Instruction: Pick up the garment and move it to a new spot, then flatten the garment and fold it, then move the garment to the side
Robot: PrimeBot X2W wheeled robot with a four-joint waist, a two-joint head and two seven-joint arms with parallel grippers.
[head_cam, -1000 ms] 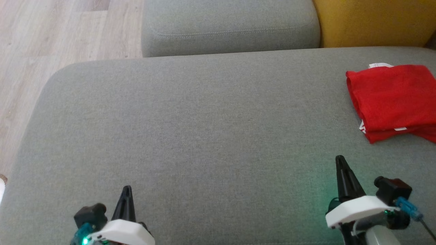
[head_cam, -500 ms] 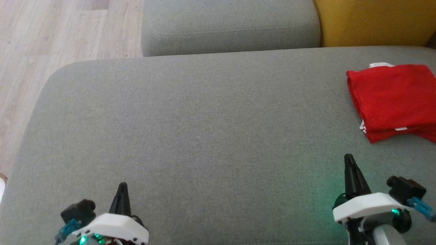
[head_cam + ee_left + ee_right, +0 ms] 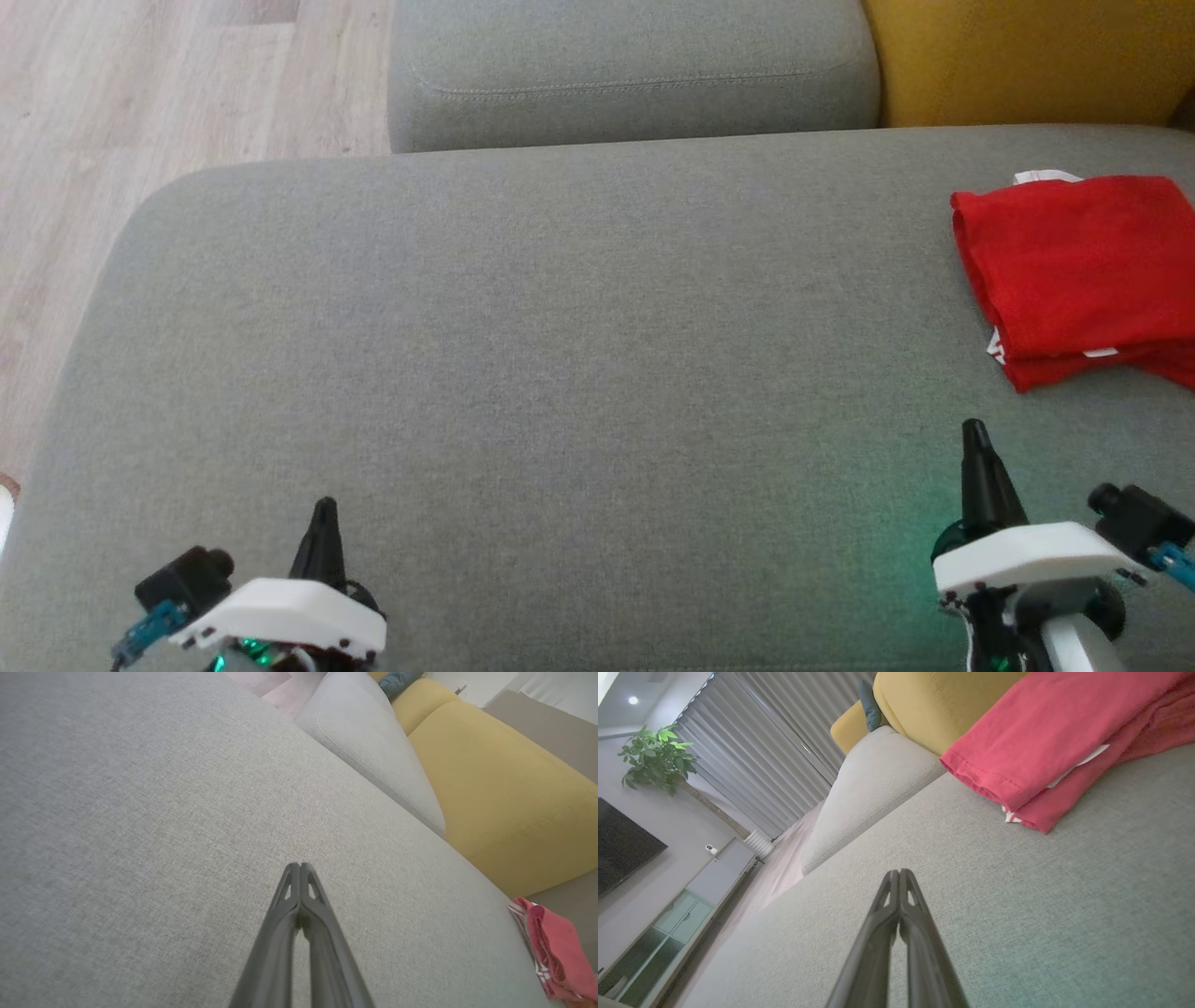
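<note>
A red garment (image 3: 1078, 271) lies folded at the right edge of the grey sofa seat (image 3: 560, 355), with white trim peeking out at its edges. It shows again as the red garment (image 3: 1041, 746) in the right wrist view and small at the lower right (image 3: 553, 952) of the left wrist view. My left gripper (image 3: 324, 509) is shut and empty at the lower left, over bare cushion; its tips (image 3: 300, 865) meet. My right gripper (image 3: 975, 431) is shut and empty at the lower right, a short way in front of the garment; its tips (image 3: 899, 872) are also closed.
A grey back cushion (image 3: 635, 75) lies beyond the seat, with a yellow cushion (image 3: 1027, 61) to its right. Wooden floor (image 3: 140, 93) lies off the seat's left edge. The right wrist view shows curtains, a potted plant (image 3: 656, 756) and a cabinet.
Both grippers have drawn outward and slightly forward: the left one toward the left, the right one toward the right. The garment has stayed in place.
</note>
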